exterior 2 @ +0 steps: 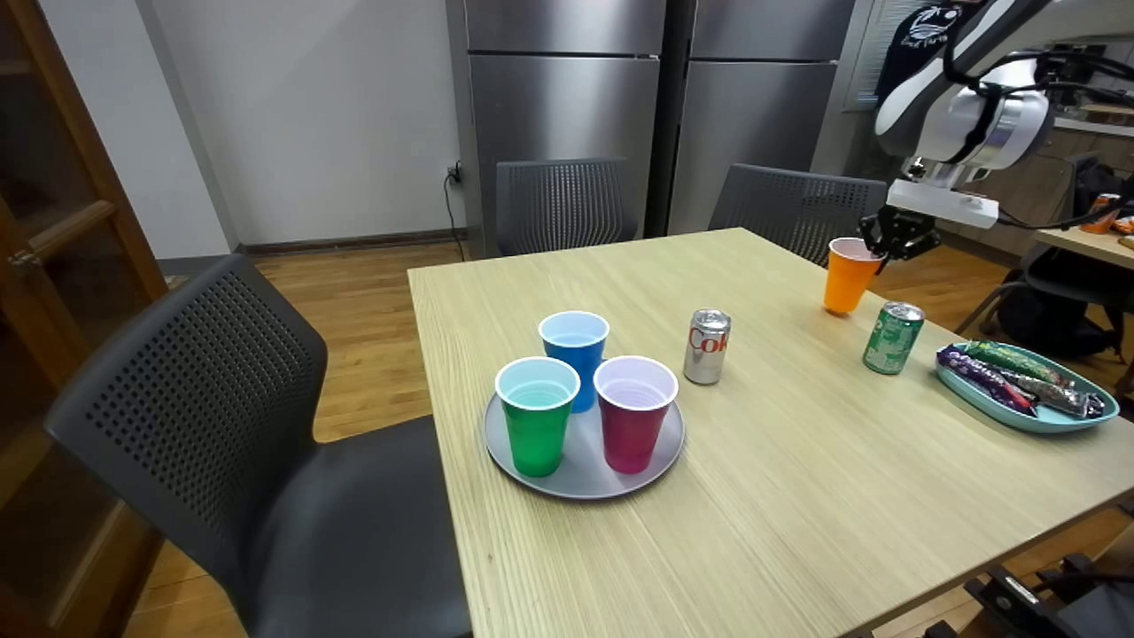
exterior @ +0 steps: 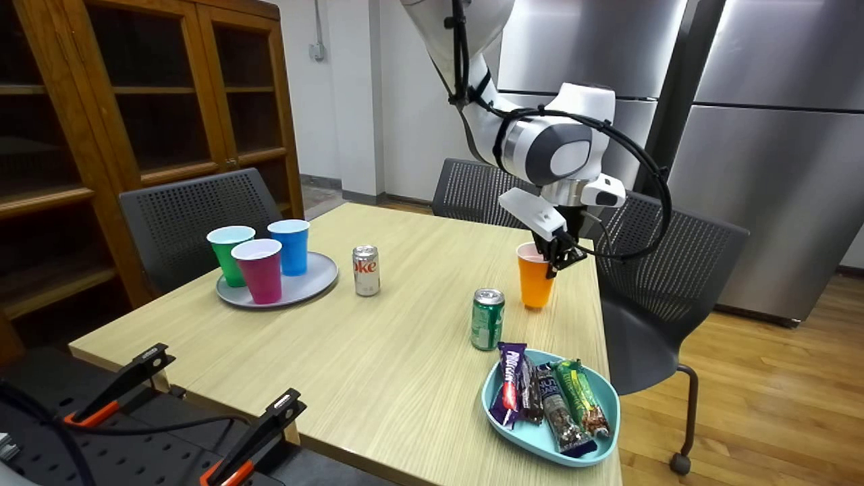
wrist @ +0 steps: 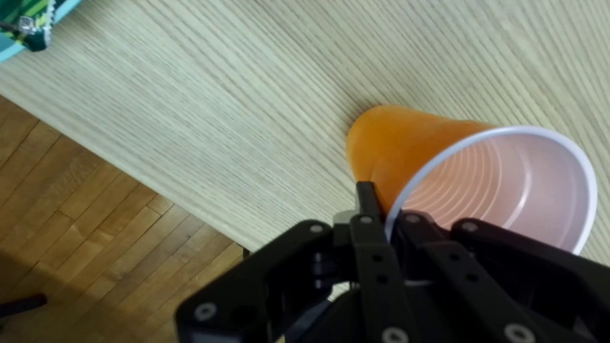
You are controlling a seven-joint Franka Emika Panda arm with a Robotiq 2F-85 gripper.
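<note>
Silver can [exterior: 366,270]: red letters "oke" are legible in an exterior view. In an exterior view the same can [exterior 2: 708,347] shows red "Co", with the next letter cut off at the curve. Purple wrapper [exterior: 511,381]: pale letters begin "PRO"; remainder unclear. Black-and-silver wrapper [exterior: 559,405]: "NUT"; further print is blurred. Green can [exterior: 487,322] and green wrapper [exterior: 580,397]: print too small to read. Dark garment [exterior 2: 923,40]: white graphic, lettering illegible
</note>
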